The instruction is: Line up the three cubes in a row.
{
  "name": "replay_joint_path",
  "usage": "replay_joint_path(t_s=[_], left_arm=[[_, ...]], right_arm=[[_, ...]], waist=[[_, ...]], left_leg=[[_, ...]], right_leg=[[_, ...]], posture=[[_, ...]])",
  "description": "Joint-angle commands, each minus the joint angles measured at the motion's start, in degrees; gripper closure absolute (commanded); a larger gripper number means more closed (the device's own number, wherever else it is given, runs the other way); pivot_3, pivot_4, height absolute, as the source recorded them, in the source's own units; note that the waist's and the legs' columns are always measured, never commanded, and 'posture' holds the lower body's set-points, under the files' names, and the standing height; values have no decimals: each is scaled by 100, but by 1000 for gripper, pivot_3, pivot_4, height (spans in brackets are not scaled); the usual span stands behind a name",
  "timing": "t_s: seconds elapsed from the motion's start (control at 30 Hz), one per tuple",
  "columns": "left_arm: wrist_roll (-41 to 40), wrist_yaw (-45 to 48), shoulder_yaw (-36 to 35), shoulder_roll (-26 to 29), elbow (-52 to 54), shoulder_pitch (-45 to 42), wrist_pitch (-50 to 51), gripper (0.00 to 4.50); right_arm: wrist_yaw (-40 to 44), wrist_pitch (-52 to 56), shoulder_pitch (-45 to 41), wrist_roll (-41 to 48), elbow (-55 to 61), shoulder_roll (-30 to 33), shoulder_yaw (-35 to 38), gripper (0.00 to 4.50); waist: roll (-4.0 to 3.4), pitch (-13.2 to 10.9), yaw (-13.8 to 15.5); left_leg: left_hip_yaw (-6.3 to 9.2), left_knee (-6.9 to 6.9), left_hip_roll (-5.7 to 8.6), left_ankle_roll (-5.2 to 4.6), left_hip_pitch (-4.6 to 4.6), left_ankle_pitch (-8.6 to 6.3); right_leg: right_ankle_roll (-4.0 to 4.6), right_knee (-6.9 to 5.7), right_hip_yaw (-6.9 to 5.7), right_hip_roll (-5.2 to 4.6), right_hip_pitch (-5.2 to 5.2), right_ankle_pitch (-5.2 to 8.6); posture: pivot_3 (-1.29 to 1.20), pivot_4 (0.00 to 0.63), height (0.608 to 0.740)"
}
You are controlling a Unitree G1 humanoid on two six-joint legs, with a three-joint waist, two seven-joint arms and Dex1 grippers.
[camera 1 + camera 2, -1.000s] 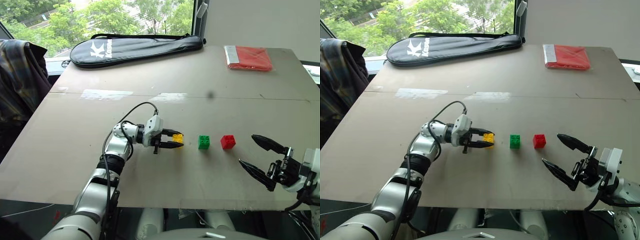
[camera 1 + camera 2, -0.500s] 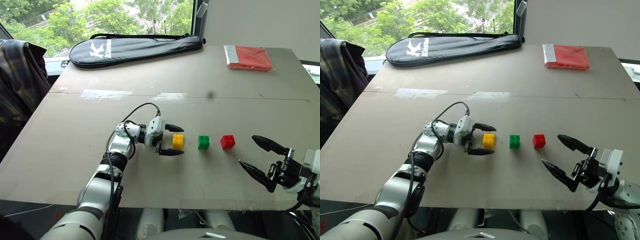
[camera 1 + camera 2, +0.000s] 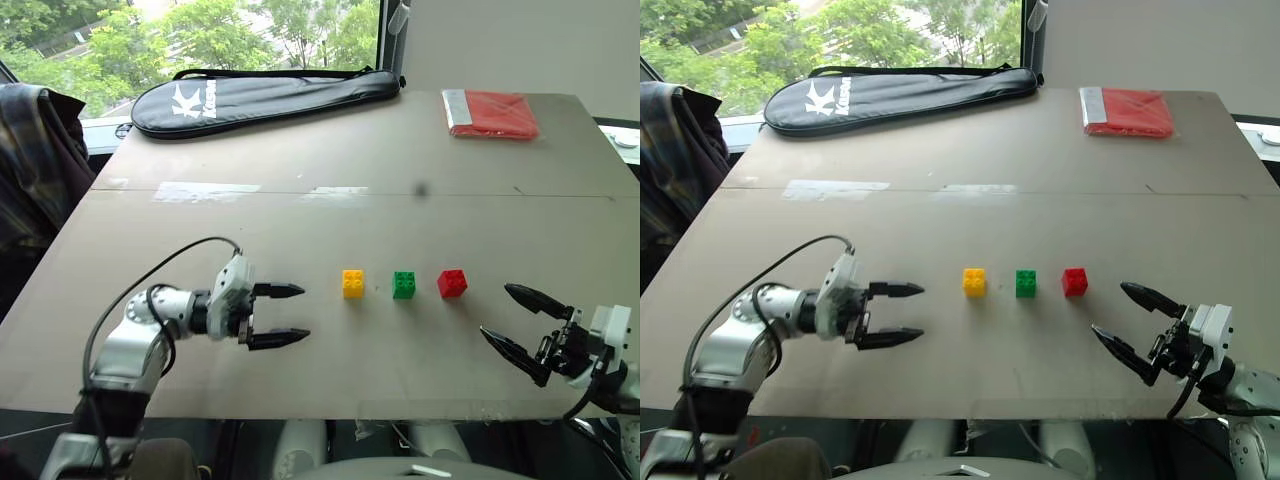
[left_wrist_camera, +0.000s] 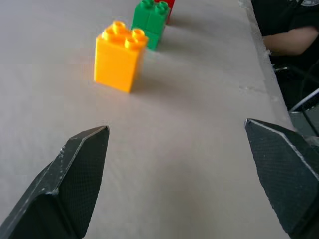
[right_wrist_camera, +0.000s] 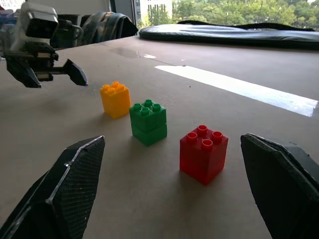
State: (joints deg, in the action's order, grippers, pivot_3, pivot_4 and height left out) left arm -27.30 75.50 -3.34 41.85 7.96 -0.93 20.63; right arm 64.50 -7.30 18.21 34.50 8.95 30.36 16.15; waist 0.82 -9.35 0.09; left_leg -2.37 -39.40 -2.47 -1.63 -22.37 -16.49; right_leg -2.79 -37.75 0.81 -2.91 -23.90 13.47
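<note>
With the yellow brick, green brick and red brick standing in a row, the left gripper at their nine o'clock and the right gripper at their four o'clock both gape empty, so the lining-up looks finished and only clearing the arms seems needed.

Bare tabletop is left on every side of the yellow cube, green cube and red cube. Narrow gaps are seen between them. The racket bag and red packet lie well apart.

Table with cubes, packet, bag
</note>
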Motion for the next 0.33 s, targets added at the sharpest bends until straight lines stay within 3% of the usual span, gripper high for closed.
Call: replay_joint_path(t_s=[0.03, 0.13, 0.33], left_arm=[[122, -905, -306, -140, 803, 681, 25, 67], [391, -1663, -420, -509, 1023, 1144, -312, 67], [519, -2141, -343, -685, 1292, 1563, -410, 67]], right_arm=[[279, -295, -86, -86, -438, 57, 85, 0], [494, -404, -263, -128, -910, 122, 104, 0], [773, -542, -589, -225, -1531, 233, 107, 0]], waist=[[0, -1, 35], [2, -2, 77], [0, -1, 66]], left_leg=[[-5, -2, 1, 0, 3, 0], [-23, -3, 3, 0, 31, 0], [-36, 0, 6, 0, 46, 0]], right_leg=[[0, 0, 5, -2, 2, 0], [-15, -1, 16, -4, 19, 8], [-11, -10, 27, 8, 22, 6]], posture=[[0, 150, 708], [0, 150, 708], [0, 150, 708]])
